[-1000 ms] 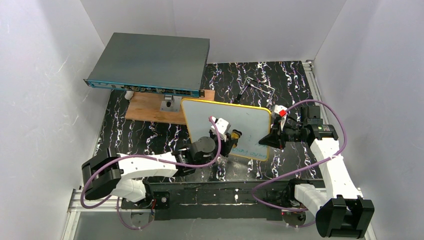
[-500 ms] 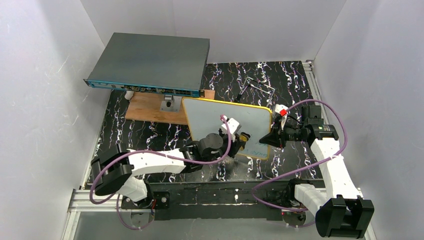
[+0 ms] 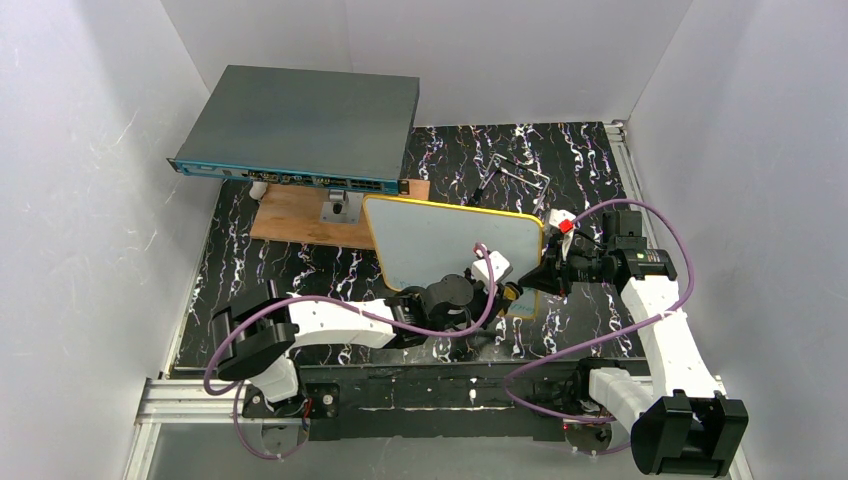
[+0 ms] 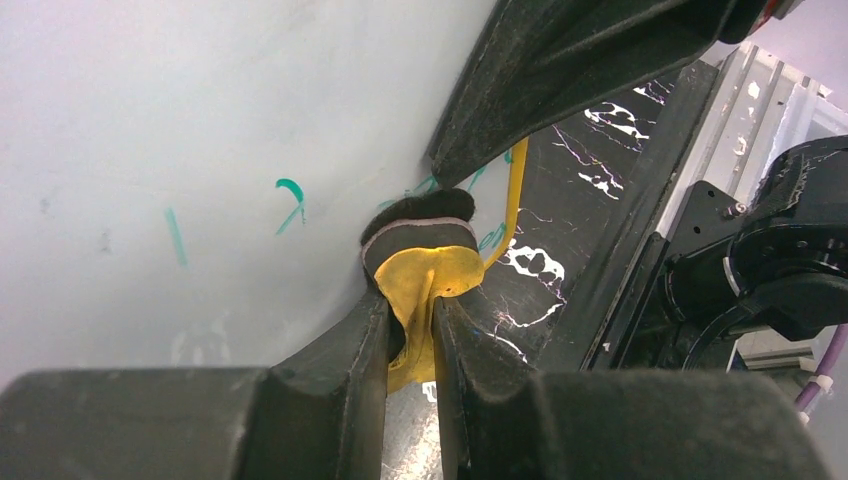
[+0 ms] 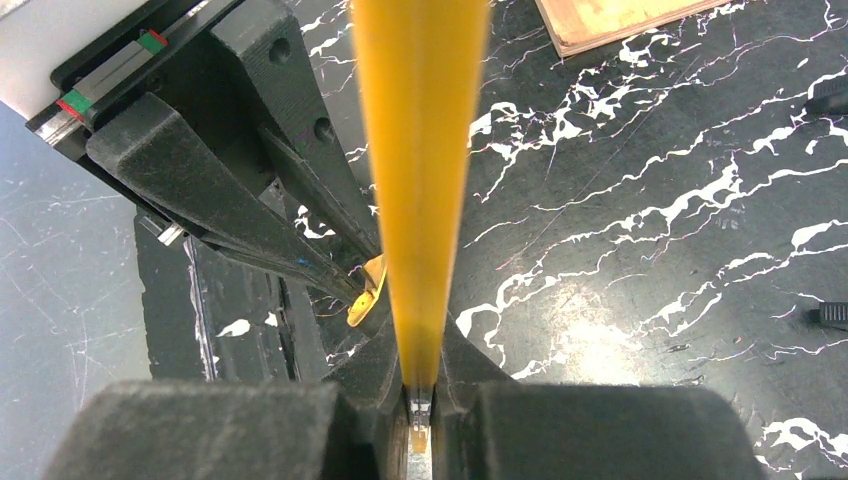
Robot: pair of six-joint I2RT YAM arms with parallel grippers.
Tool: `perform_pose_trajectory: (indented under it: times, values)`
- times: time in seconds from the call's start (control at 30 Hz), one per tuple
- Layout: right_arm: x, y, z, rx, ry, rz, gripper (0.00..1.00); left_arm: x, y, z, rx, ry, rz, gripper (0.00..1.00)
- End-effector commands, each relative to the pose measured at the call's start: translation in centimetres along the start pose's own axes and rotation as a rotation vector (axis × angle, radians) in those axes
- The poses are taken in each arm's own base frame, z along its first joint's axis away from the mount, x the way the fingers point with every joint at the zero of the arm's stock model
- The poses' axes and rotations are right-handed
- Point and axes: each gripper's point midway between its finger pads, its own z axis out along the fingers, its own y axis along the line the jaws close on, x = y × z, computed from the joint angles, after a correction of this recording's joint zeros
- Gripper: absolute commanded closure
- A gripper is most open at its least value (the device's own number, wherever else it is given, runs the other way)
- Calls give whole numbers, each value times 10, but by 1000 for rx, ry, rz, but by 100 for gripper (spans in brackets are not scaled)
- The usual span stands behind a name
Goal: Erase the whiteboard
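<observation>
The whiteboard [image 3: 440, 245], white with a thin yellow frame, stands tilted up off the table. My right gripper [image 3: 543, 277] is shut on its right edge; in the right wrist view the yellow frame edge [image 5: 420, 150] runs up from between the jaws of that gripper [image 5: 420, 395]. My left gripper [image 3: 509, 292] is shut on a small eraser [image 4: 420, 262], yellow with a dark felt pad, which presses on the board [image 4: 150, 130] near its lower right corner. Faint green strokes [image 4: 290, 200] show left of the eraser.
A large dark-grey flat box [image 3: 300, 125] rests at the back left, partly over a brown wooden board [image 3: 295, 215]. A thin metal wire piece [image 3: 520, 170] lies behind the whiteboard. White walls close in three sides.
My left gripper has slid the eraser to the right across the lower part of the board, from its middle to the lower right corner. The right arm has kept still.
</observation>
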Motion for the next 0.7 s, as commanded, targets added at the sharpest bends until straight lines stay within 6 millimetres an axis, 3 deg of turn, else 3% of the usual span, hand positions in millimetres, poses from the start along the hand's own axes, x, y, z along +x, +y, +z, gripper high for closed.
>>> perform_pose_trajectory:
  times: [0.0,0.4,0.67]
  values:
    - [24,15,-1,-13,99,100,99,-19,15,-10,-65,-42,15,100]
    - [24,15,-1,-12,99,100,99,-33,34,-39,-137,-103,38,100]
    - [24,15,-1,-13,98,100,99,-43,43,-53,-134,-162,-44,100]
